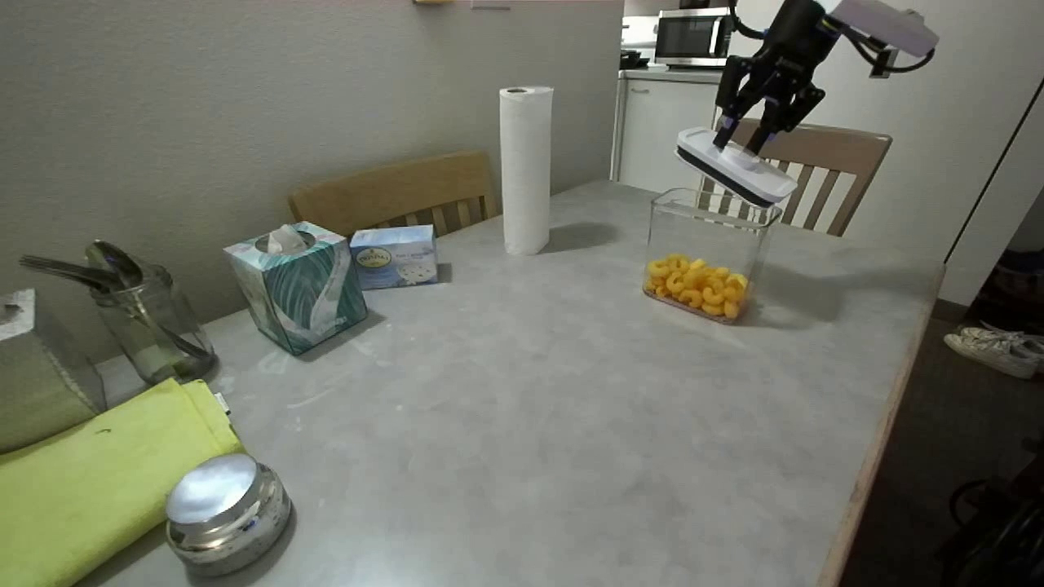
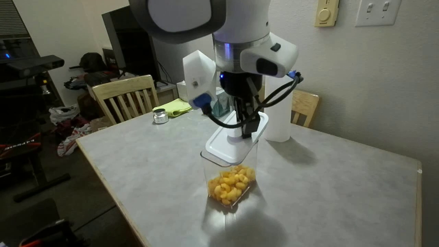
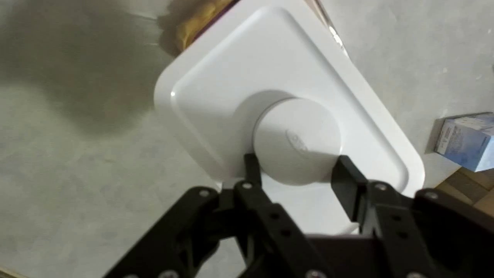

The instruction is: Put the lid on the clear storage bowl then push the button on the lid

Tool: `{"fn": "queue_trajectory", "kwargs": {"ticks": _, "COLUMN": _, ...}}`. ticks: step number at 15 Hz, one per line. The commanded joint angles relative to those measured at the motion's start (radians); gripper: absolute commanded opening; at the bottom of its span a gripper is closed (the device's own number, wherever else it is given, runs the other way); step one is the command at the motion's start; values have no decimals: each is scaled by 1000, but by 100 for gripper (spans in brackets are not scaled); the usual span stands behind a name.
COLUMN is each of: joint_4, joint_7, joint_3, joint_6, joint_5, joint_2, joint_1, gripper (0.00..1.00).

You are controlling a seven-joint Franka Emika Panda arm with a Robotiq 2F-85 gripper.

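Two fingers [image 3: 350, 189] clamp white lid [image 2: 229, 146] by its round button [image 3: 299, 135]; lid tilted over clear storage bowl [image 1: 703, 235], can't tell if they touch; bowl upright on desk [image 1: 530, 408], yellow pieces [image 1: 693, 284] inside

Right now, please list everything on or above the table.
storage bowl: 1, clear, on table
pasta: many, yellow, in bowl
lid: 1, white, tilted above bowl
button: 1, white, lid's centre
tissue box: 1, teal, near table edge
tea box: 1, blue, by tissue box
paper towel roll: 1, white, near tea box
glass jar: 1, clear, near tissue box
cutlery: 2+, silver, in glass jar
pale box: 1, greyish, by glass jar
cloth: 1, lime, by pale box
canister: 1, silver, by cloth
claw: 1, black, gripping button
arm: 1, white, above table
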Motion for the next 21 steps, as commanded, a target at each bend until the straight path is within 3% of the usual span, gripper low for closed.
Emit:
{"fn": "queue_trajectory", "kwargs": {"ticks": 1, "joint_4": 83, "joint_7": -99, "joint_3": 28, "joint_6": -50, "joint_5": 74, "joint_2": 59, "joint_1": -44, "gripper": 25}}
{"fn": "queue_trajectory", "kwargs": {"ticks": 9, "joint_4": 194, "joint_7": -137, "joint_3": 59, "joint_6": -203, "joint_5": 90, "joint_2": 116, "joint_1": -55, "gripper": 25}}
{"fn": "queue_trajectory", "kwargs": {"ticks": 21, "joint_4": 124, "joint_7": -124, "joint_3": 61, "joint_6": -199, "joint_5": 95, "joint_2": 98, "joint_1": -47, "gripper": 25}}
